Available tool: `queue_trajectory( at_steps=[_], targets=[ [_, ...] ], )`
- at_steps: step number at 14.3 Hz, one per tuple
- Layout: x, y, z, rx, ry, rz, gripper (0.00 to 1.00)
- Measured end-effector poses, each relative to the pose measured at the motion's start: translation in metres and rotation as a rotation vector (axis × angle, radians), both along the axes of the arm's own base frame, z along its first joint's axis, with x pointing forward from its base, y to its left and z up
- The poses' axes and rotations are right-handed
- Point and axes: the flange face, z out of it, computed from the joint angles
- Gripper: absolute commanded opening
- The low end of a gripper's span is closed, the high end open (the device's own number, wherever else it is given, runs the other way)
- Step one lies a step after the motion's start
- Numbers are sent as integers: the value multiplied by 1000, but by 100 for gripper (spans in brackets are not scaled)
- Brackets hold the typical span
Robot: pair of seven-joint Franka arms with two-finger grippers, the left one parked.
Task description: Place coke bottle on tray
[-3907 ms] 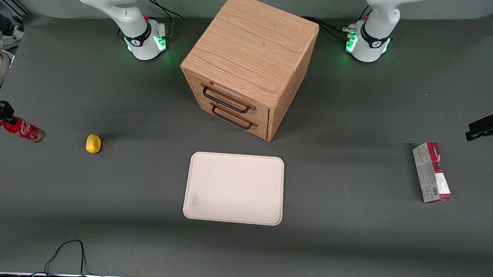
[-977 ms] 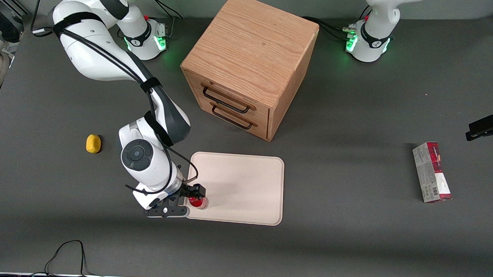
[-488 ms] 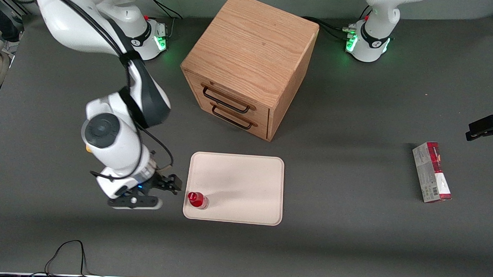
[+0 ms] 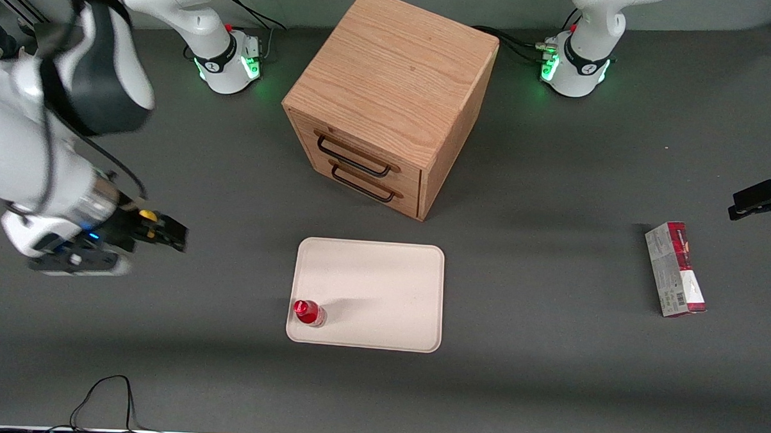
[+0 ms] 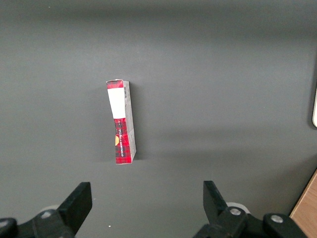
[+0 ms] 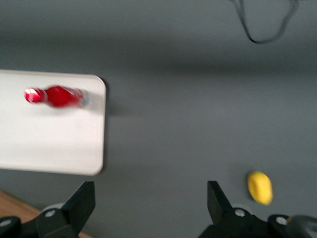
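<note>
The coke bottle (image 4: pixel 308 312) stands upright on the cream tray (image 4: pixel 383 287), in the tray's corner nearest the front camera on the working arm's side. It also shows in the right wrist view (image 6: pixel 58 96), on the tray (image 6: pixel 44 144). My right gripper (image 4: pixel 167 234) is open and empty, raised above the table well away from the tray toward the working arm's end, over the yellow lemon-like object. In the right wrist view the gripper (image 6: pixel 151 203) has its jaws wide apart with bare table between them.
A wooden drawer cabinet (image 4: pixel 389 101) stands farther from the front camera than the tray. A small yellow object (image 6: pixel 260 187) lies on the table under my gripper. A red-and-grey carton (image 4: pixel 675 268) lies toward the parked arm's end. A black cable (image 4: pixel 103 392) loops near the front edge.
My gripper let go of the bottle on the tray, rose and swung away toward the working arm's end of the table. The bottle stays upright on the tray.
</note>
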Motion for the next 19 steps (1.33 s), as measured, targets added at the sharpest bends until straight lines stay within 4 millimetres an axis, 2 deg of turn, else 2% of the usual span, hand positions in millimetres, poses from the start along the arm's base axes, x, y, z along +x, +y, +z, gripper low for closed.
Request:
queue_trajectory(
  at_steps=[1, 3, 6, 8, 14, 19],
  targets=[
    [-15, -16, 9, 3, 5, -1, 100],
    [-47, -33, 20, 15, 32, 15, 100],
    [-84, -43, 36, 34, 57, 21, 100],
    [-97, -48, 43, 40, 79, 18, 100],
    [-102, -48, 42, 35, 104, 17, 100],
    [-103, -39, 42, 9, 107, 9, 100]
  ],
)
